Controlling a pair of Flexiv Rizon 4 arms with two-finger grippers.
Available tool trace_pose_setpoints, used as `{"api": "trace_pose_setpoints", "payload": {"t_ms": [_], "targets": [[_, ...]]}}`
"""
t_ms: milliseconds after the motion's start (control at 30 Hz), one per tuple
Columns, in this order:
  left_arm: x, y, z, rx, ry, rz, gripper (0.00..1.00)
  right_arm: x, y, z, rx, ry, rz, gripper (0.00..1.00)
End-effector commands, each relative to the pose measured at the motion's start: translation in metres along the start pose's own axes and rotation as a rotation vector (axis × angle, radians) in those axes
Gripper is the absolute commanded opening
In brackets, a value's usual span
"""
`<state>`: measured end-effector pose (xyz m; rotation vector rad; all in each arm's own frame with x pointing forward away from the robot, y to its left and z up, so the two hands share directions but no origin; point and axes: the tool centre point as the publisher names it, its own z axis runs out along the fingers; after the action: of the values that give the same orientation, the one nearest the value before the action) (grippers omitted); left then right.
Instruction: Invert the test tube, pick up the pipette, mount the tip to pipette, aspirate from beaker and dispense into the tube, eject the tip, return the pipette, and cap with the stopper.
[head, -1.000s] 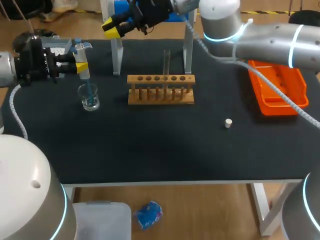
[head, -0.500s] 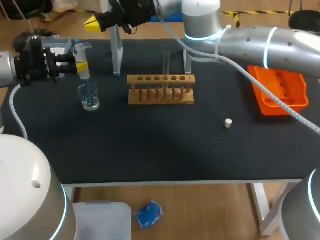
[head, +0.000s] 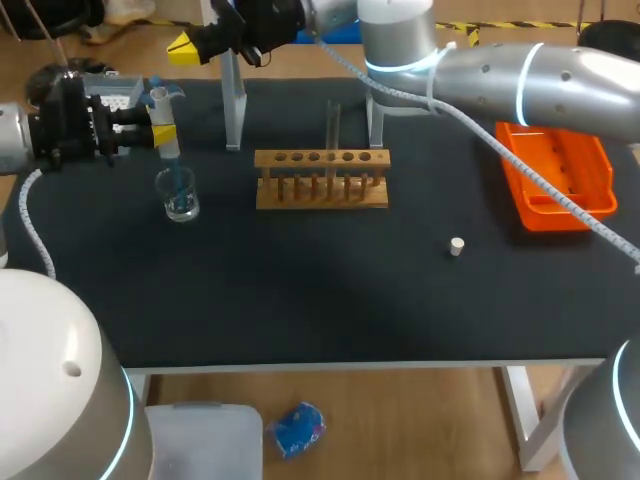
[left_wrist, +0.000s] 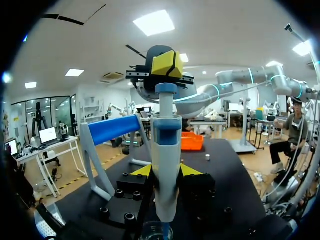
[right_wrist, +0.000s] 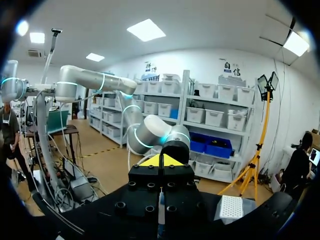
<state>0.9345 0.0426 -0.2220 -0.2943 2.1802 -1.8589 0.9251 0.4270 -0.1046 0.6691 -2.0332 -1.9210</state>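
This is a laboratory bench fitted for robot work. On the black-topped table (head: 300, 290) stands a light wooden test-tube rack (head: 321, 178) with a row of holes, a clear glass tube (head: 333, 125) upright at it, and a small clear glass beaker (head: 180, 195) with bluish contents. A white and blue pipette (head: 165, 120), a small white stopper (head: 456, 246) and an orange plastic tray (head: 556, 180) add to it. The silver left arm (head: 12, 140) and right arm (head: 520, 85), ringed in glowing cyan, reach over the table.
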Motion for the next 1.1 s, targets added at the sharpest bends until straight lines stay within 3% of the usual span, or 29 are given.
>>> {"api": "trace_pose_setpoints", "payload": {"t_ms": [33, 1100], "targets": [[0.001, 0.0, 0.001, 0.0, -0.005, 0.002, 0.0, -0.009, -0.004, 0.004, -0.005, 0.035, 0.002, 0.0], [0.001, 0.0, 0.001, 0.0, -0.005, 0.002, 0.0, -0.021, -0.02, 0.039, -0.044, 0.091, 0.019, 0.0]]}}
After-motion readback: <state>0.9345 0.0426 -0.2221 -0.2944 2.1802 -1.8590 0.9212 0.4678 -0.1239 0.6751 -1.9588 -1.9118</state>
